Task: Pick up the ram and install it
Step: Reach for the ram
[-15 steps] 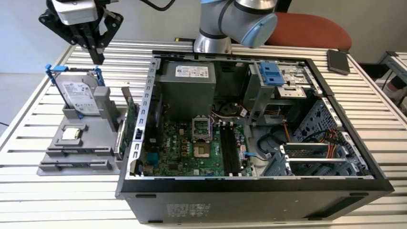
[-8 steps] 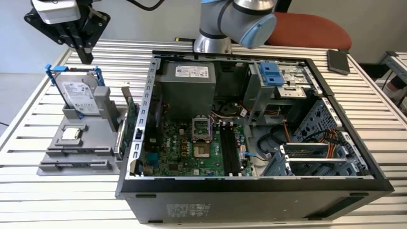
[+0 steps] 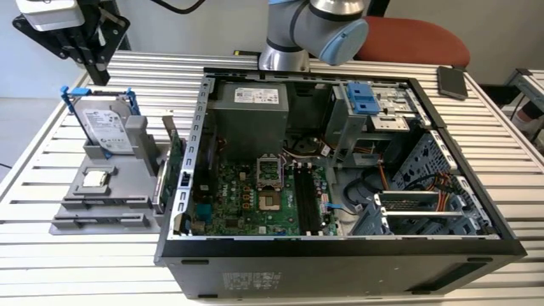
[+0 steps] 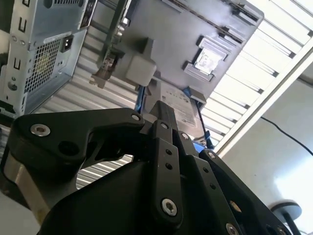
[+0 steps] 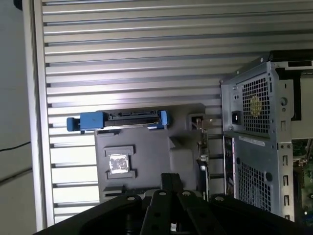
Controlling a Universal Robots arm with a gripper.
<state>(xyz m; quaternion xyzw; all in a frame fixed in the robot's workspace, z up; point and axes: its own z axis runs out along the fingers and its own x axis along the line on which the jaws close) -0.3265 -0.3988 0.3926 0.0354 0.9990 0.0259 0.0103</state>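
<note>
My gripper [image 3: 98, 75] hangs high over the table at the exterior view's far left, behind the grey parts holder [image 3: 127, 167]. Its black fingers meet in one point and look shut, with nothing between them. In both wrist views the fingertips [image 4: 164, 111] [image 5: 171, 179] hang over the holder [image 5: 146, 156]. The ram is in view: thin dark sticks in the two long slots at the front of the holder. The open computer case [image 3: 197, 134] lies on its side in the middle, with the motherboard [image 3: 255, 204] and its dark memory slots [image 3: 306, 199] showing.
On the holder stand a silver hard drive with blue rails [image 3: 106, 127], a small square chip [image 3: 95, 178] and a green expansion card with a metal bracket [image 3: 173, 167]. The arm's base [image 3: 285, 54] is behind the case. A phone [image 3: 451, 81] lies at the far right of the slatted table [image 3: 76, 268].
</note>
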